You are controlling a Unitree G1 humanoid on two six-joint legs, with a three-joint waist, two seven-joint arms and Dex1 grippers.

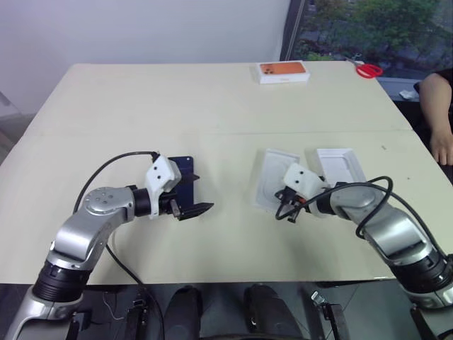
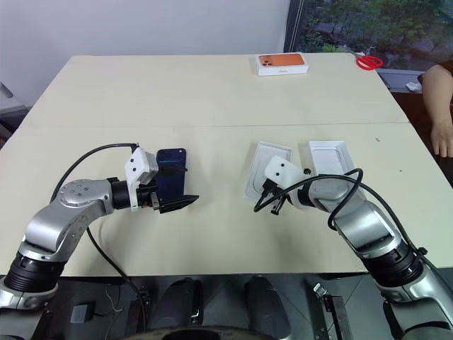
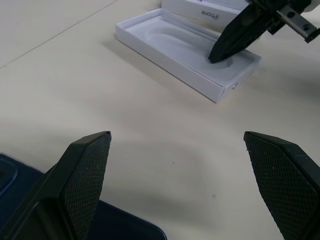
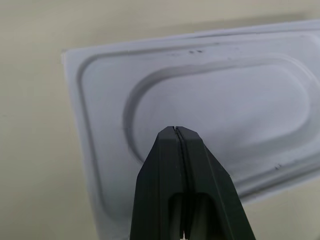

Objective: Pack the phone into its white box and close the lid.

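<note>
Left hand (image 2: 177, 195): two black fingers spread wide, nothing between them, held over the near-left part of the cream counter (image 2: 212, 99).

Slim dark navy-blue smartphone (image 2: 171, 171): flat on the counter just beside and partly under the left hand; bare counter lies between it and the white pieces to the right.

White shallow cardboard piece with an oval moulded hollow (image 2: 263, 170): open face up, centre-right, long edges running roughly front to back on the counter.

Right hand (image 2: 272, 205): fingers pressed together, empty, tip over the near edge of the hollowed piece.

White rectangular tray (image 2: 329, 157): just right of the hollowed piece, partly covered by the right arm.

Orange-topped box (image 2: 282, 64) and red scissors (image 2: 369, 62): far edge, well apart from the rest.
</note>
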